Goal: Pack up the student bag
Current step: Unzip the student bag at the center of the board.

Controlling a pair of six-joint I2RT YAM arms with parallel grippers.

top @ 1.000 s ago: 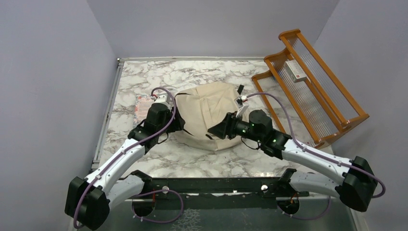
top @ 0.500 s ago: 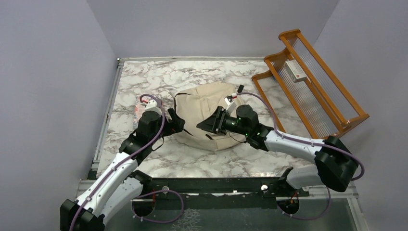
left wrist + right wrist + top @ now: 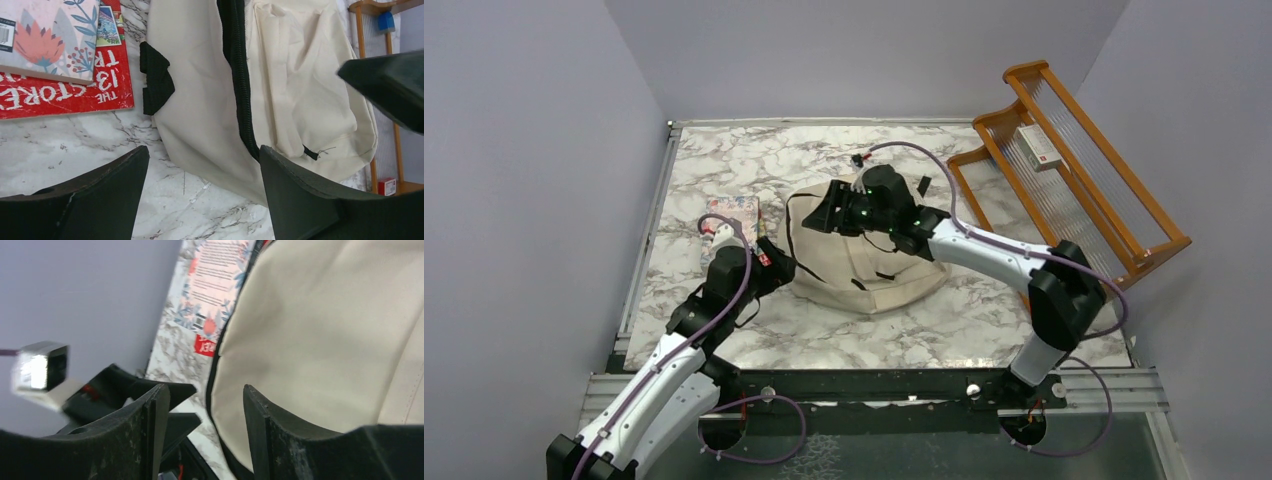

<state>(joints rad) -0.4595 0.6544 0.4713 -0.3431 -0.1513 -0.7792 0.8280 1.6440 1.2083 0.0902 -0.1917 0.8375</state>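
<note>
My student bag [image 3: 879,270], a large beige fabric backpack with black zippers, lies slumped in the middle of the white marble table [image 3: 844,335]. My left gripper [image 3: 776,262] is released and empty just beside the bag's left edge, near the red and floral-covered books [image 3: 729,213]. My right gripper [image 3: 821,216] hovers over the bag's far left part, fingers parted, grasping nothing.
</note>
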